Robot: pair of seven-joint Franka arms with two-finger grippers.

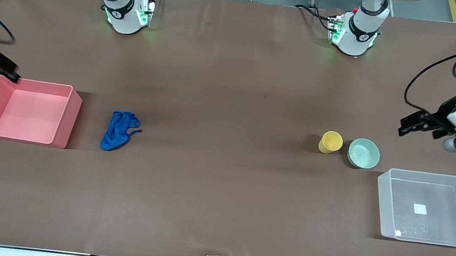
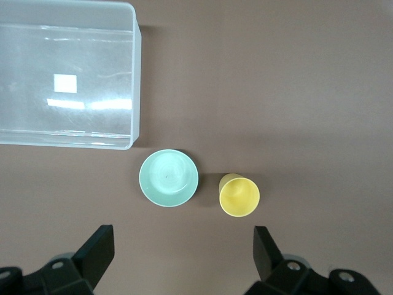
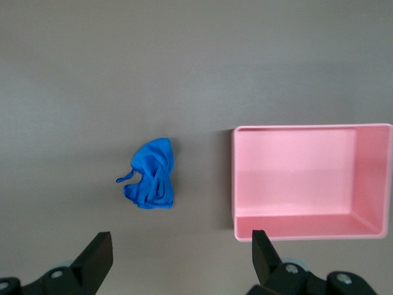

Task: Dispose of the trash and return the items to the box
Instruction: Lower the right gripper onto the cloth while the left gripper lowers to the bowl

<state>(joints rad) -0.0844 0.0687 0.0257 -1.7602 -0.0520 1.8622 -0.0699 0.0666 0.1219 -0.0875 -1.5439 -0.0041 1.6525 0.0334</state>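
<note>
Label [image 1: 420, 209], white and blank, on clear box [image 1: 385, 204] base.

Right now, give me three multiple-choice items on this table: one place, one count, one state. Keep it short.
1. Where is the blue cloth?
A. in the pink bin
B. on the table beside the pink bin
C. in the clear tub

2. How many containers stand on the table, counting bins, cup and bowl?
A. two
B. three
C. four

3. How is the left gripper?
A. open, holding nothing
B. shut on the cup
C. shut on the bowl

Answers:
1 B: the cloth lies on the table just outside the pink bin.
2 C: pink bin, clear tub, yellow cup, green bowl.
3 A: its fingers stand wide apart above the cup and bowl; the right gripper is open too.
</note>
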